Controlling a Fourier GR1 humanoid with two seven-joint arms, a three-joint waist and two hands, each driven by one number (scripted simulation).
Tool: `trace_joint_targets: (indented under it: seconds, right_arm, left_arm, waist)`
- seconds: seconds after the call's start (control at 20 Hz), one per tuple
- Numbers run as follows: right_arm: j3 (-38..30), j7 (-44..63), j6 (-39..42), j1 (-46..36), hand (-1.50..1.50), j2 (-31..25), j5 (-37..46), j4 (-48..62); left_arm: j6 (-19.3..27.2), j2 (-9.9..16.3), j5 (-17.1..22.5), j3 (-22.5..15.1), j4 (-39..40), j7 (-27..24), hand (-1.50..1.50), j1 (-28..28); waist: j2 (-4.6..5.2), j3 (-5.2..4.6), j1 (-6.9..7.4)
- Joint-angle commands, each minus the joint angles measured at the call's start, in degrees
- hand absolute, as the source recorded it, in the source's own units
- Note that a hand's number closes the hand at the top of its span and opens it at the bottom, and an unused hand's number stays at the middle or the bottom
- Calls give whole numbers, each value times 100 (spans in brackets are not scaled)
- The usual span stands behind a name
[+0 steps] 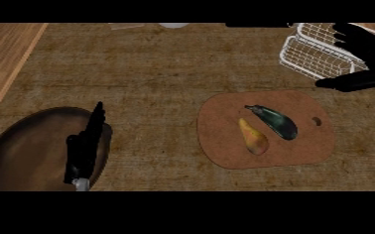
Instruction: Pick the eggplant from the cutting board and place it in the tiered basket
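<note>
Head view. The eggplant (pixel 273 121) lies on the cutting board (pixel 219 144), at the board's upper middle, running diagonally from upper left to lower right. It is dark green-black and glossy, with its stem end toward the upper left. Just beside it, to its lower left, lies a yellow-orange fruit (pixel 253 137), also on the board; the two are close, and contact between them cannot be confirmed. The board is brown, rounded, with a small hole near its right edge.

The right hand (pixel 353 44) shows at the upper right, over the white wire basket (pixel 307 59). Its fingers (pixel 344 84) extend straight to the left at the basket's lower edge, holding nothing. The eggplant sits below and left of these fingers, apart from them, with bare board and tabletop (pixel 147 79) between.

The left hand (pixel 84 146) shows at the lower left, fingers straight and pointing up, holding nothing, well apart from the eggplant. It shows against a dark brown rounded shape (pixel 29 148) on the tabletop.

No brands, labels or writing can be read on any item.

A lighter wooden strip (pixel 18 44) runs along the tabletop's upper left.
</note>
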Motion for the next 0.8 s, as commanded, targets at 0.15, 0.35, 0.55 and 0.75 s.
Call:
trace_joint_targets:
  seconds: [0.15,0.35,0.55,0.75]
  right_arm:
    - [1170,1346,1614,-595,-150,-773,524,-436]
    - [1809,1888,1733,-647,-150,-742,1080,-1209]
    - [2087,2446,1562,-483,-150,-631,1598,-1794]
    - [2105,3272,1591,-646,-150,-140,1743,-2105]
  left_arm:
    - [127,-135,-158,-149,46,6,0,173]
    - [93,-167,-111,-31,399,-53,0,53]
    - [115,-182,-159,-89,64,9,0,230]
    - [-167,-152,90,219,551,-344,0,103]
  waist:
    - [2,-29,53]
    - [-3,-27,-70]
    - [-7,-17,-72]
    - [6,-19,-60]
